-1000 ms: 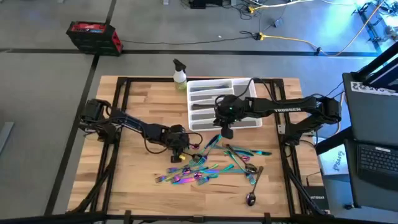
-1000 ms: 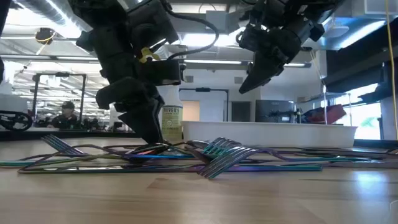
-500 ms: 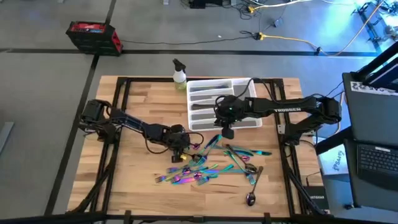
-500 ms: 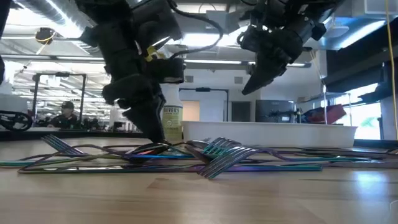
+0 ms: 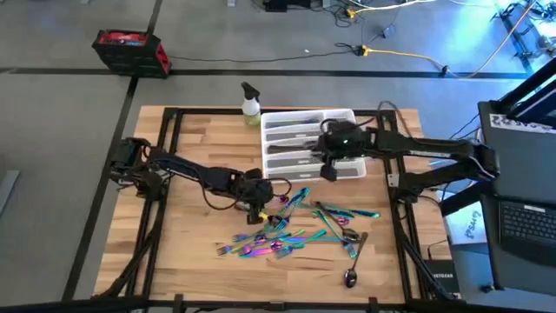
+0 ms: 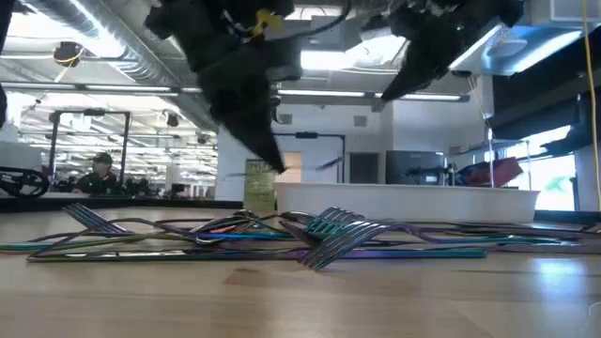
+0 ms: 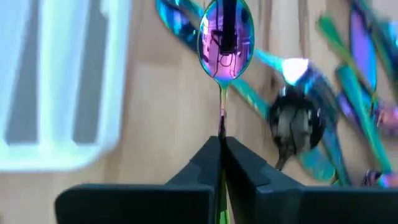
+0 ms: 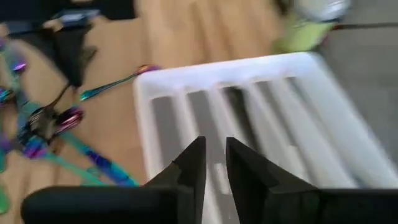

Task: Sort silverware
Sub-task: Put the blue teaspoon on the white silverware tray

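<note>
A: Left gripper (image 7: 221,144) is clamped on a slim iridescent rainbow-metal spoon (image 7: 225,37) by the handle end, long axis straight out from the fingers, bowl away, lifted above the pile of iridescent forks, spoons and knives (image 5: 291,233) mid-desk.

B: Right gripper (image 8: 214,163)?

A: Slightly parted, empty, over the white compartmented plastic tray (image 5: 343,116) by the far edge.

B: Any text?

A: "TROSSEN" on the right arm. Butcher-block wooden desk (image 5: 191,252), grey floor.

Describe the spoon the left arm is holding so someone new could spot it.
Start at the white tray at the table's far edge. Just in front of its left corner, the left gripper holds a spoon by its handle. Unlike the piled silverware, it hangs clear of the table.
</note>
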